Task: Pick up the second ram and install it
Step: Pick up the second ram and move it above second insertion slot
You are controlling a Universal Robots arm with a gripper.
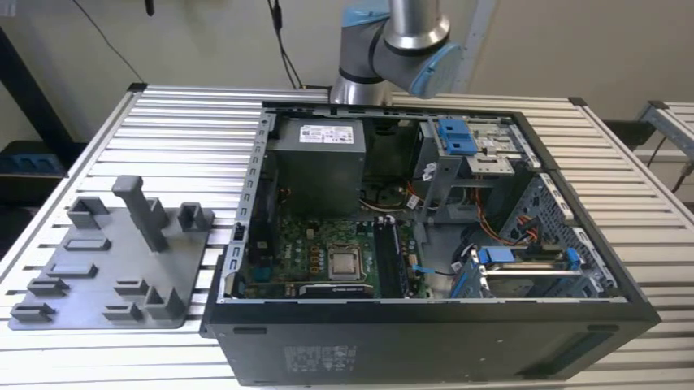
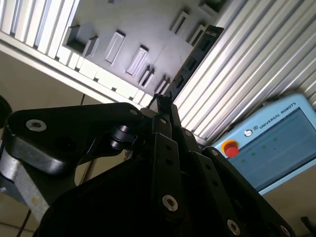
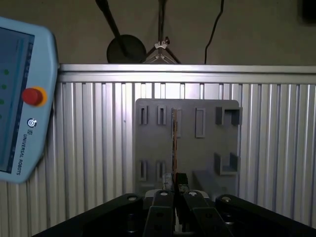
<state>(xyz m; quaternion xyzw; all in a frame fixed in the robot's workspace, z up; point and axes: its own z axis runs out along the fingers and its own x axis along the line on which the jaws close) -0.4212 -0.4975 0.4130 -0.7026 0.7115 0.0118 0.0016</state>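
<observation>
In both wrist views my gripper (image 3: 174,191) (image 2: 163,106) is shut on the second ram. In the first wrist view the ram (image 3: 174,140) is a thin strip seen edge-on, sticking straight out from between the fingers. The second wrist view shows it as a long dark board (image 2: 195,57). It hangs high above the grey fixture plate (image 3: 207,148) (image 2: 128,29), well apart from it. In the exterior view the open computer case (image 1: 434,341) lies on the table, with the green motherboard (image 1: 314,252) and its long black sockets (image 1: 391,260) inside.
The grey fixture plate (image 1: 109,268) with its upright blocks lies on the slatted table at the exterior view's left of the case. The arm's base and shoulder stand behind the case. A teach pendant (image 3: 19,98) (image 2: 271,143) sits beside the table.
</observation>
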